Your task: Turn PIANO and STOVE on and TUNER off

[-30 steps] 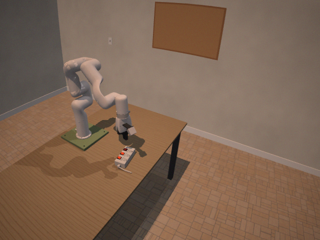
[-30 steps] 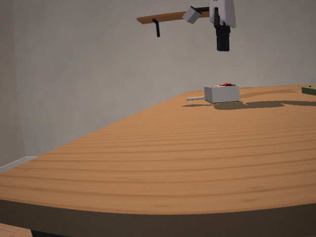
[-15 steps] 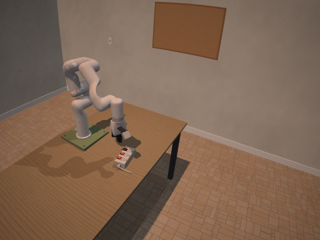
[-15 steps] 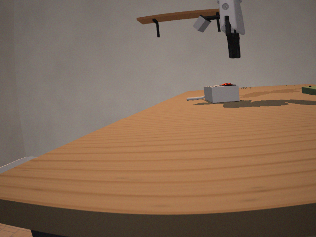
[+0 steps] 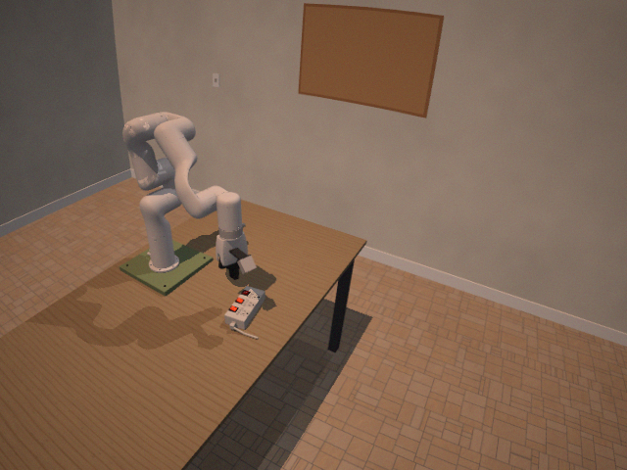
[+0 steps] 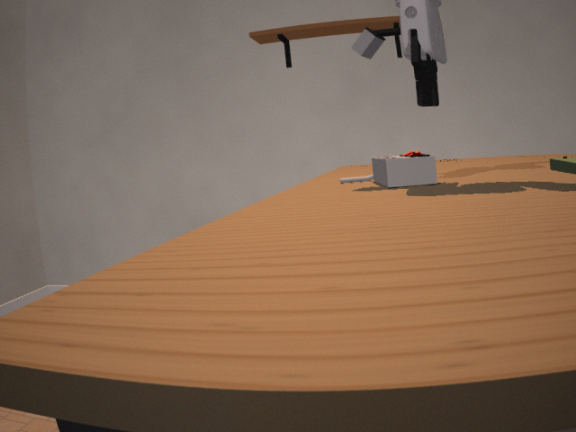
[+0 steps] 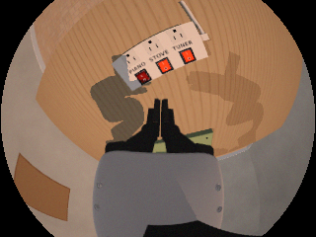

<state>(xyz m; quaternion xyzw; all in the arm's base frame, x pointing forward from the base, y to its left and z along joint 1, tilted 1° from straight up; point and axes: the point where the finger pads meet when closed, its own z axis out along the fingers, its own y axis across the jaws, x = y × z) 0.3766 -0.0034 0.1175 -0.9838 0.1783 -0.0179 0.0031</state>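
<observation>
A white power strip [image 5: 251, 312] [image 6: 404, 173] [image 7: 134, 59] lies flat on the wooden table [image 5: 101, 395] [image 6: 279, 288], right way up, near the table's right edge. Its three rocker switches are labelled PIANO, STOVE and TUNER. The PIANO switch [image 7: 142, 77] [image 5: 245, 292] looks dark red and unlit. The STOVE switch [image 7: 164, 65] [image 5: 240, 300] and the TUNER switch [image 7: 188, 55] [image 5: 233, 307] glow bright orange. A short cord [image 5: 244, 332] [image 7: 192, 16] leaves the TUNER end. My gripper [image 5: 232, 273] [image 6: 427, 101] [image 7: 160, 107] is shut and empty. It hangs above the table just short of the PIANO end, well above the strip.
The arm's green base plate [image 5: 167, 277] [image 6: 562, 163] sits behind the strip. The table's right edge [image 5: 323, 298] runs close beside the strip. A wooden shelf [image 6: 325, 29] and a corkboard [image 5: 369, 58] hang on the walls.
</observation>
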